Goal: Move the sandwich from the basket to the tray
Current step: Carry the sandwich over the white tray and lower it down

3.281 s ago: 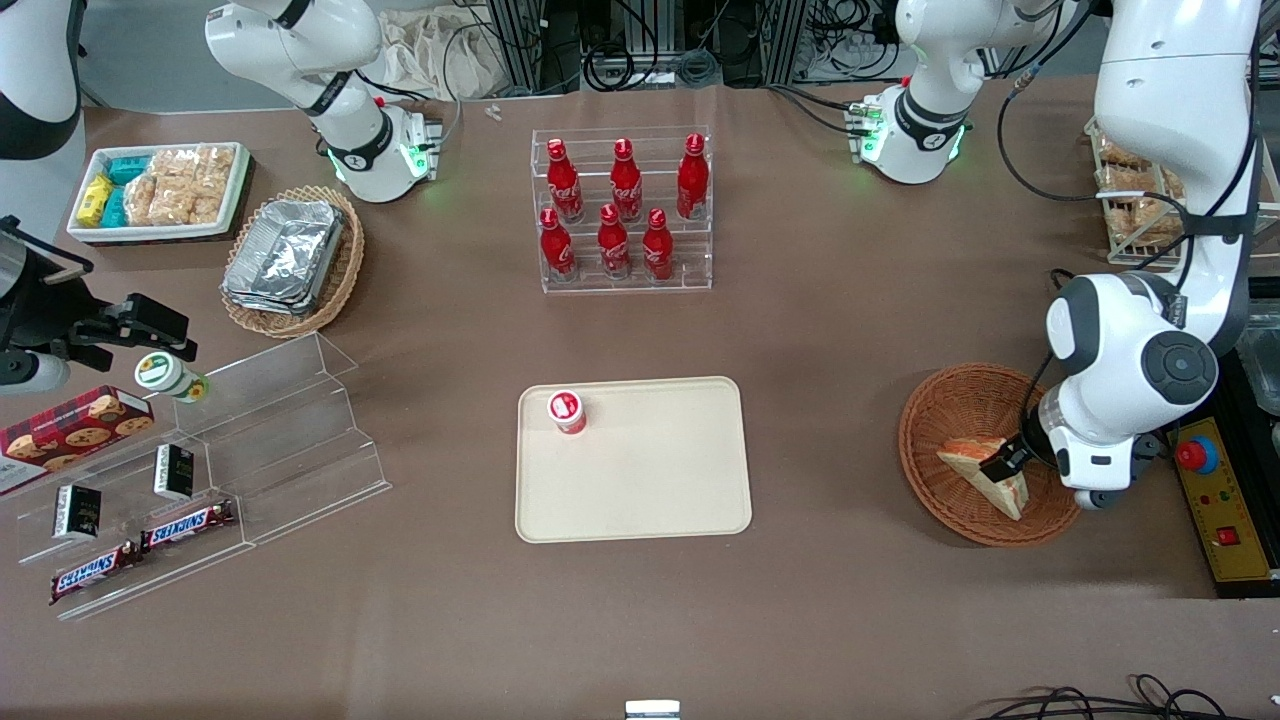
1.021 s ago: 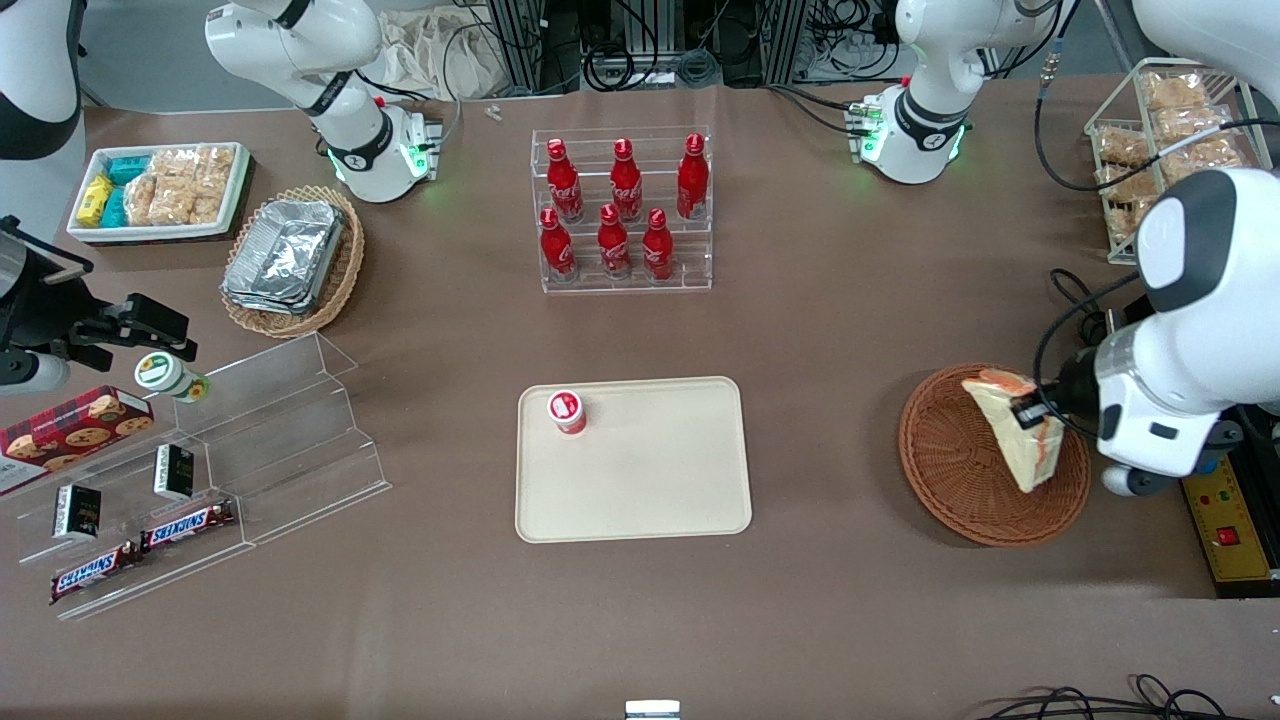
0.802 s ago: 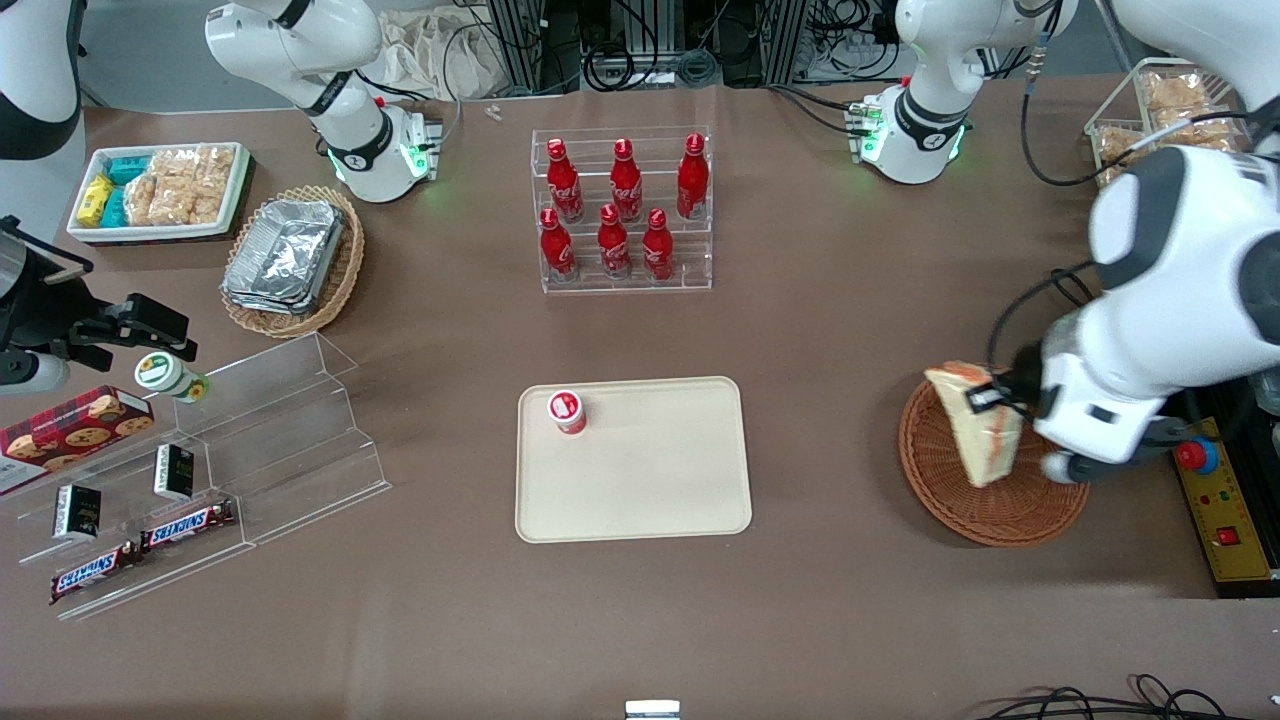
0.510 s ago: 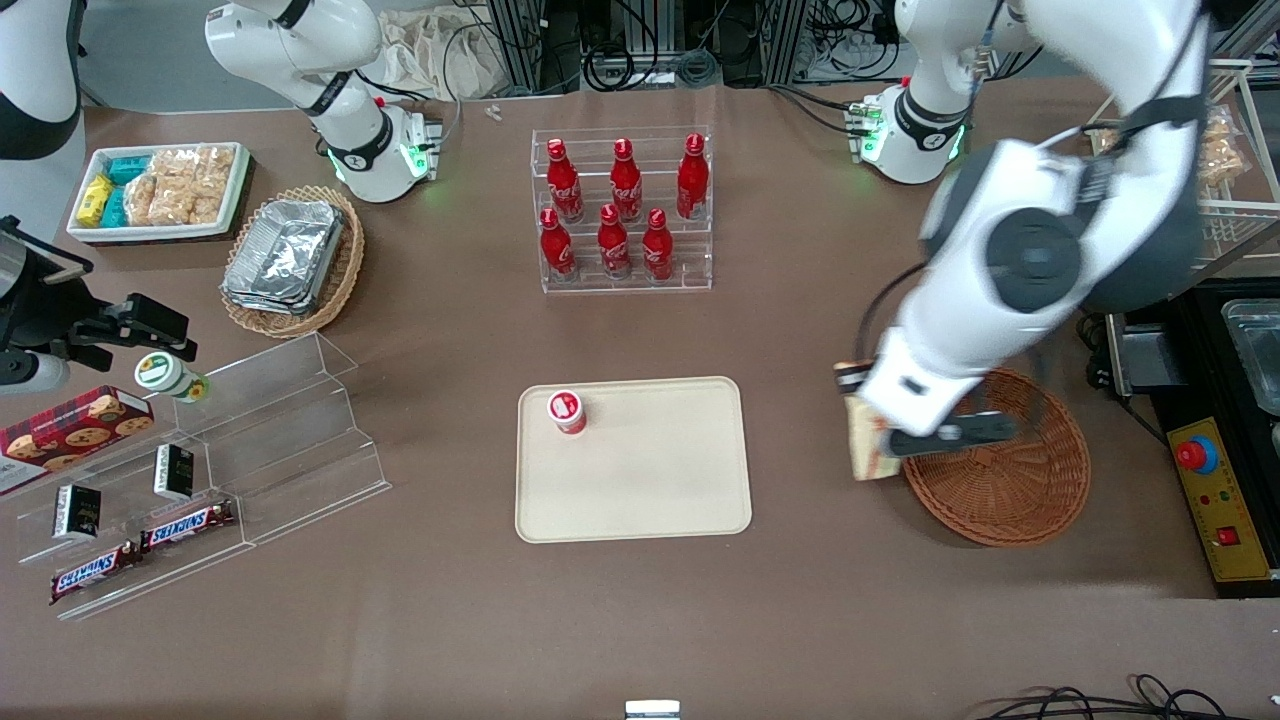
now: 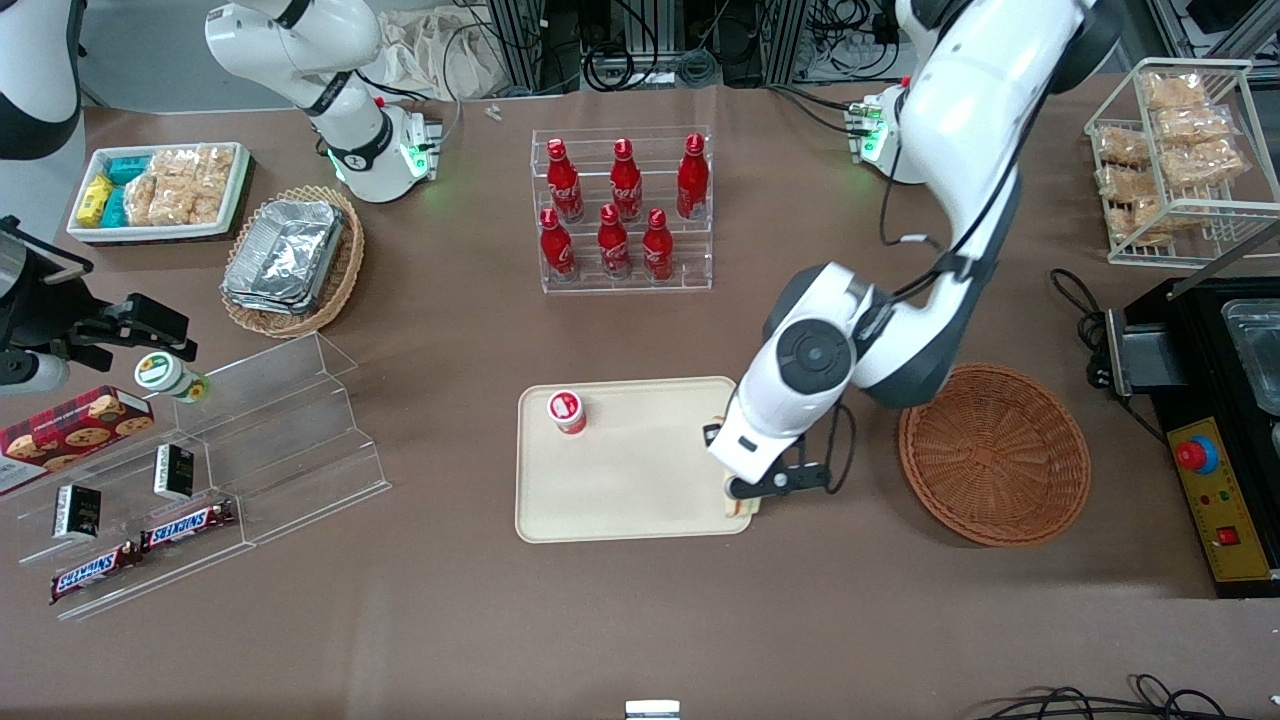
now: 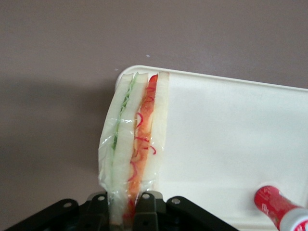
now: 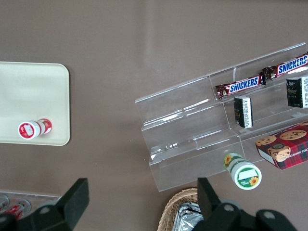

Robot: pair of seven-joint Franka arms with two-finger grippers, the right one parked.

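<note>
Gripper: the left arm's gripper (image 6: pixel 126 204) hangs above the edge of the tray nearest the basket, its black fingers (image 6: pixel 147 208) clamped on the lower end of the sandwich; from the front the arm's white wrist hides most of it.

Sandwich: the sandwich (image 6: pixel 134 144) is held on edge in clear wrap (green and orange-red layers between pale bread), poised over a rounded corner of the tray; from the front only a sliver (image 5: pixel 741 507) shows under the wrist.

Tray: the beige tray (image 5: pixel 640 490) lies near the middle of the brown table (image 5: pixel 640 620), carrying a small red-capped bottle (image 5: pixel 566 411) at the corner toward the parked arm's end.

Basket: the reddish-brown wicker basket (image 5: pixel 995 455) sits beside the tray toward the working arm's end, with nothing in it.

Background: a clear rack of red bottles (image 5: pixel 622 210) stands farther from the front camera than the tray; a wire rack of bagged snacks (image 5: pixel 1170 160) stands at the working arm's end.
</note>
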